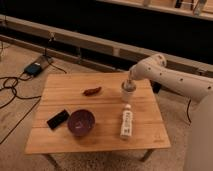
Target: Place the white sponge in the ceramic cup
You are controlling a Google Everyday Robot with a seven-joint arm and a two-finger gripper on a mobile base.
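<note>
The ceramic cup [128, 92] is a small pale round cup standing upright near the table's far right edge. My gripper [130, 80] hangs directly over the cup's mouth, at the end of the white arm [170, 77] that reaches in from the right. The gripper's tip covers the cup's opening. The white sponge is hidden; I cannot tell whether it is in the gripper or in the cup.
On the wooden table [60, 140] lie a white labelled bottle [126, 123] just in front of the cup, a dark purple bowl [81, 122], a black phone [58, 119] and a reddish-brown object [92, 91]. Cables [12, 87] and a box lie on the floor at left.
</note>
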